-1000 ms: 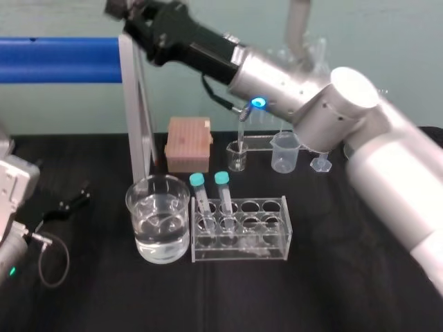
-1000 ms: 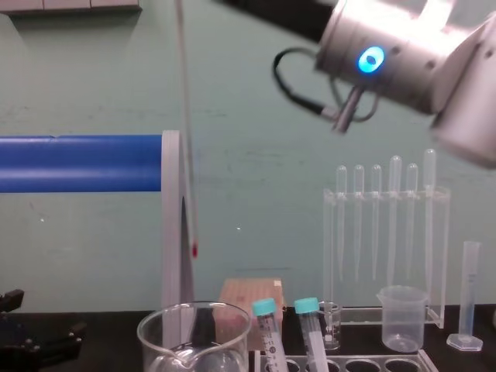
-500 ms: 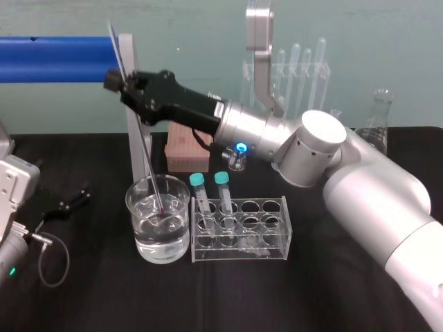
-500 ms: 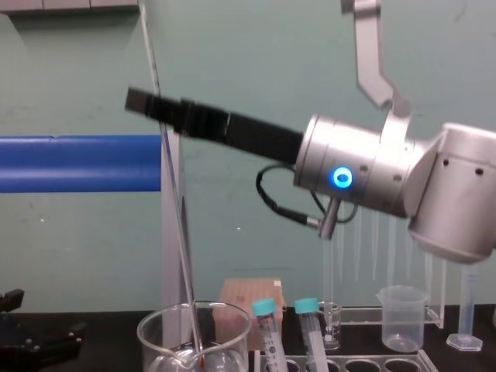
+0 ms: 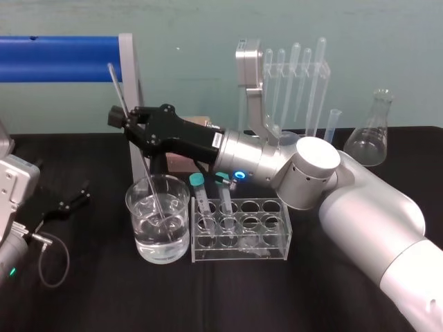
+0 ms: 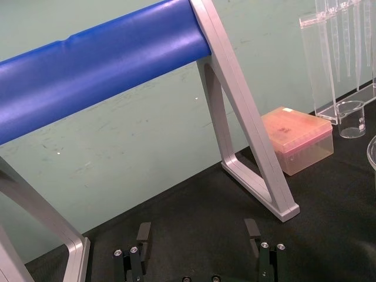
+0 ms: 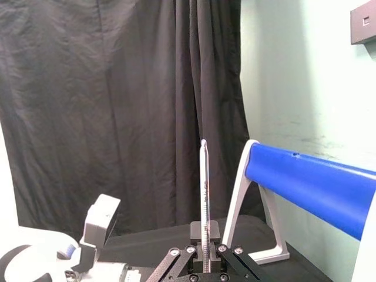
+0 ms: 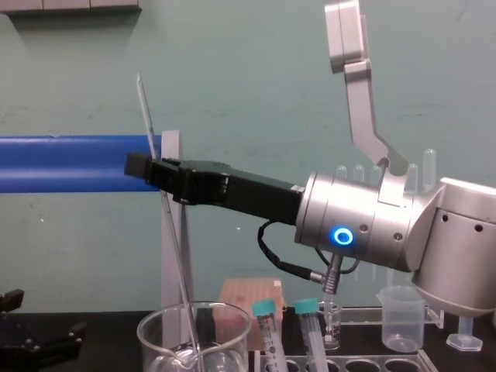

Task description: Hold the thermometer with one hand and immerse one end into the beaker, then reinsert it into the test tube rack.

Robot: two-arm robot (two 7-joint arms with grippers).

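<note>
- The right gripper [image 5: 127, 119] is reaching in from 3 o'clock, and its black fingers are pinching the thermometer [image 5: 142, 158] on the upper part of the rod.
- The thermometer is leaning with its top toward 11 o'clock, and its lower end is sitting inside the beaker [image 5: 137, 238], down in the water [image 5: 160, 243] by my judgement; the tip itself is hard to make out.
- The beaker is standing just beside the test tube rack [image 5: 273, 243], at its 9 o'clock.
- To finish the dip cleanly, I'd be keeping that pinch firm and drawing the rod up along its own slant until it clears the rim, without scraping the glass wall.
- Then I'd be carrying it toward 3 o'clock to a free hole, steering clear of the teal-capped tubes [image 5: 199, 194].
- The left gripper [image 5: 75, 198] is parked at the beaker's 9 o'clock, its fingers spread and holding nothing.
</note>
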